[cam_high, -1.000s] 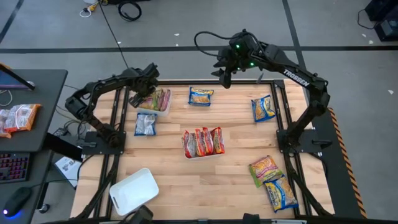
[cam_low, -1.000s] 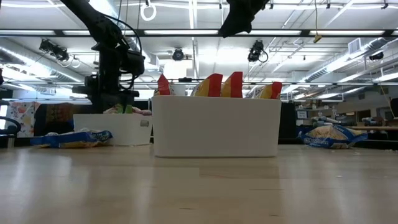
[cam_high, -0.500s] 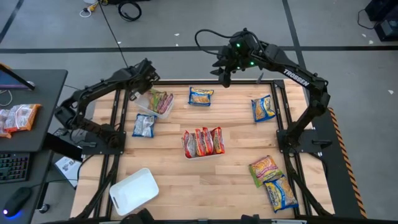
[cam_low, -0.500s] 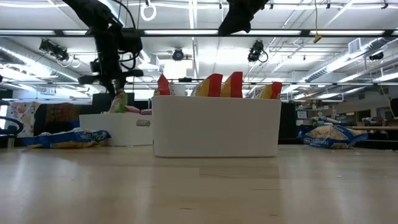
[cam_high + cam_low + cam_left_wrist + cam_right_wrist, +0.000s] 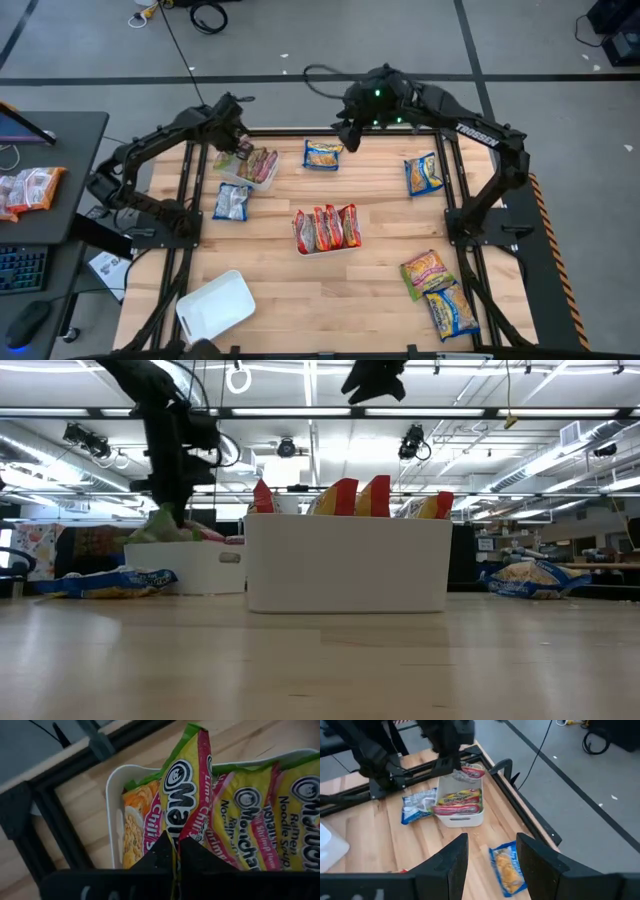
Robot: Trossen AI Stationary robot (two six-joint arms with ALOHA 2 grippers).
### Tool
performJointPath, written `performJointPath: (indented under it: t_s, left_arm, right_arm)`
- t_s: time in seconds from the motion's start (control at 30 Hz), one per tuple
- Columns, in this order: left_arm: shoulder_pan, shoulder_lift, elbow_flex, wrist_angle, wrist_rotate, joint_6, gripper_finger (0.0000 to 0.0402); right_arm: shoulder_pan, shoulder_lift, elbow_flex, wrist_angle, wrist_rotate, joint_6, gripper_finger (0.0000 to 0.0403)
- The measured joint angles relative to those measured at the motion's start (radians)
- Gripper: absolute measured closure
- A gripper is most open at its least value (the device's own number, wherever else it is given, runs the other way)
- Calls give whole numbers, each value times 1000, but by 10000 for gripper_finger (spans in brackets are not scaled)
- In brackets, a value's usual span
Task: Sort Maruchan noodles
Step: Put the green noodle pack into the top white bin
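Right now I'm pinching a green-edged noodle packet (image 5: 187, 795) in the left hand (image 5: 176, 851) inside the white tray (image 5: 113, 815); right hand (image 5: 489, 854) is hovering unclenched.

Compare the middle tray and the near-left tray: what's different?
The middle tray holds red packets standing on edge; the near-left tray shows no packets. The middle tray sits square to the table; the near-left tray is skewed. Both are white and rectangular.

Both arms matte black, tubular links; right arm (image 5: 470, 130) carries white "TROSSEN" lettering, green indicator lights, looped black cable.
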State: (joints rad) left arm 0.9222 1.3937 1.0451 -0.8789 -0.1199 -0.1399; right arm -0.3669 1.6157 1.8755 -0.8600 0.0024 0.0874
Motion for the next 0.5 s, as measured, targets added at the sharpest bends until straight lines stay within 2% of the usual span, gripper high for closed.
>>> performJointPath:
  t_s: [0.17,0.37,0.5]
  left_arm:
    - [120,0,-40,44,134,47,387]
    - [168,0,-125,201,139,66,387]
    - [163,0,-178,359,155,-16,387]
  right_arm:
    - [110,0,0,25,140,105,231]
    - [226,0,0,32,298,252,231]
    - [279,0,0,32,387,360,231]
